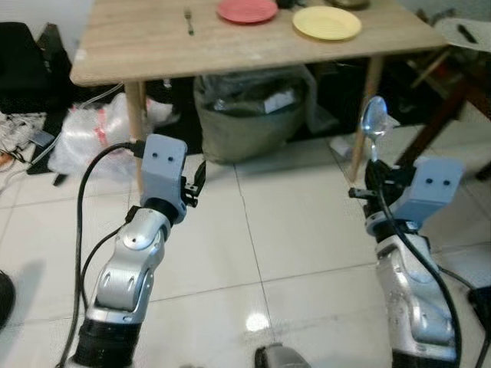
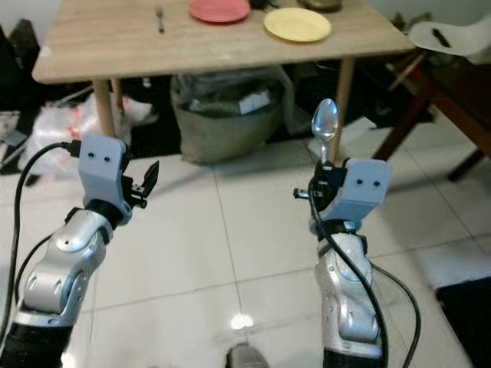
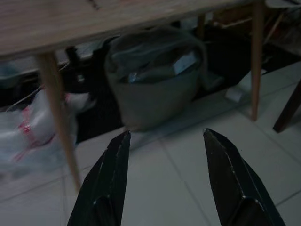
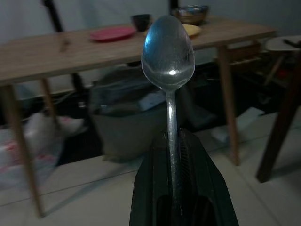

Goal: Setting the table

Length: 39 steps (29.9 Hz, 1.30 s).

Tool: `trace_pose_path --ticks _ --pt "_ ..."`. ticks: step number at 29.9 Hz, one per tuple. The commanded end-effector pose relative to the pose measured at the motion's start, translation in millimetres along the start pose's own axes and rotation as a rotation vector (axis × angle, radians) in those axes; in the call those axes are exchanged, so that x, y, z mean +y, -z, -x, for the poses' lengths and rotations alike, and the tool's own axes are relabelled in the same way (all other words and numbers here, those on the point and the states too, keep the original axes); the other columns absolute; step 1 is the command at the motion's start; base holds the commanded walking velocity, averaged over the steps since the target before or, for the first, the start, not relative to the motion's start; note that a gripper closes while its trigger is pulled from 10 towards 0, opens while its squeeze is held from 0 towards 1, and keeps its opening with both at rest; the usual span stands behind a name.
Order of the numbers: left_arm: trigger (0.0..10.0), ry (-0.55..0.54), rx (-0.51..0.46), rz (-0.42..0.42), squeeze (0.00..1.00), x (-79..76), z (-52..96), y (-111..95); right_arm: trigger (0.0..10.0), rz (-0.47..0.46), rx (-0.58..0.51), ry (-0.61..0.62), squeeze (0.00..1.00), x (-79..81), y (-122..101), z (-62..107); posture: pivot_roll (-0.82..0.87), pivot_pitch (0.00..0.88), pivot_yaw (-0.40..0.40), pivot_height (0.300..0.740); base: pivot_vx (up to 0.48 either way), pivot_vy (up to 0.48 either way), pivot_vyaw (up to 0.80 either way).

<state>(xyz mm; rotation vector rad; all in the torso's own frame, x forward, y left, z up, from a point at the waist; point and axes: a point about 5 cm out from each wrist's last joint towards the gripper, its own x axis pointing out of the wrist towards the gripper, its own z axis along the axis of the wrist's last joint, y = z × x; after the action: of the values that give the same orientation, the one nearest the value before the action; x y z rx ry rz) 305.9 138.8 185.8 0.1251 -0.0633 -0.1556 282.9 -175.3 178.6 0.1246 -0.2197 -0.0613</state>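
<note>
A: While the robot stands short of the table [image 1: 115, 61], where's the spoon [image 2: 325, 123]?

B: Right gripper [image 2: 324, 178], fingers clamped on the lower handle. Long axis upright, bowl topmost, near the table's front leg.

A: Handling?

B: Light, stiff, polished metal; likely slippery. I'd judge the handle grip sound, low down, bowl kept free.

A: Left gripper [image 3: 164, 155]?

B: Spread wide, holding nothing, low before the table.

A: On the table?

B: Fork [image 1: 189, 21], red plate [image 1: 246, 11], yellow plate [image 1: 327, 23] on the far part of the table top.
</note>
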Motion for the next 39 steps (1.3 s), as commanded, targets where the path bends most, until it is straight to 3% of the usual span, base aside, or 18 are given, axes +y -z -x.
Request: trace_pose_path --ticks 1,15,24,32,39 --pt "10.0 -0.001 0.023 -0.004 0.0 -0.7 0.9 5.5 10.0 0.002 -0.009 0.002 0.0 -1.4 -1.5 1.1 -0.15 0.055 0.059 0.74 0.0 0.0 0.0" --pt "10.0 -0.021 0.052 0.02 0.0 0.4 -1.9 8.6 10.0 0.002 -0.008 0.006 0.0 -1.1 -0.8 1.6 -0.15 0.053 0.066 0.74 0.0 0.0 0.0" --pt "10.0 -0.024 0.047 -0.001 0.0 0.6 -3.2 8.3 10.0 -0.004 0.004 -0.004 0.0 -0.1 1.3 2.3 -0.15 0.053 0.068 0.74 0.336 0.0 0.0" --pt "10.0 -0.012 0.043 -0.014 0.0 -1.7 -2.9 8.2 10.0 -0.032 0.012 0.02 0.0 -3.5 2.9 2.7 -0.15 0.054 0.07 0.74 0.309 0.0 -0.8" --pt "10.0 -0.002 0.038 -0.016 0.0 -2.9 -2.8 7.5 10.0 -0.038 0.008 0.025 0.0 -3.8 2.6 2.6 -0.15 0.054 0.07 0.74 0.0 0.0 -0.8"
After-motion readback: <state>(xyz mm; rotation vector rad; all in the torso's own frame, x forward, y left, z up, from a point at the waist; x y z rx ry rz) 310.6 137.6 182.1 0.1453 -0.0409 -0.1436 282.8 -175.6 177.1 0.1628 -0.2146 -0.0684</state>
